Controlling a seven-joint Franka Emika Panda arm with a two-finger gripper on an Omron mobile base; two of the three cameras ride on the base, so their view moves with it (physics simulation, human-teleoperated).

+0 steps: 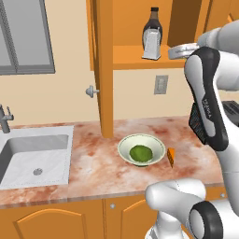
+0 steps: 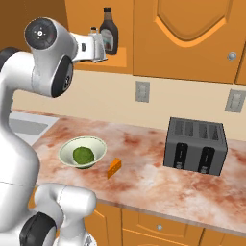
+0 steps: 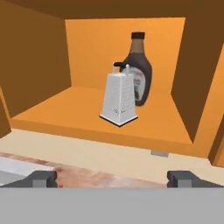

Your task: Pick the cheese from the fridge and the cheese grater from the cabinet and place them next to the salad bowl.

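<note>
Hand view: gripper (image 3: 112, 178) open wide, fingertips at lower left and lower right of frame, nothing between them. Cheese grater (image 3: 119, 99) upright at frame centre on cabinet (image 3: 52, 109) shelf, well apart from tips. Dark bottle (image 3: 141, 65) just behind-right of it. Left base view: salad bowl (image 1: 127, 144) lower centre, cheese (image 1: 172, 157) just right.

Silver-grey cheese grater (image 3: 119, 98), dark brown bottle (image 3: 139, 65), orange cheese (image 1: 171, 157), pale cream-green salad bowl (image 1: 126, 143), mottled pink counter (image 1: 93, 158)

Counter (image 1: 93, 158) holds salad bowl (image 1: 141, 149), cheese (image 1: 171, 157), toaster (image 2: 195, 145).
</note>
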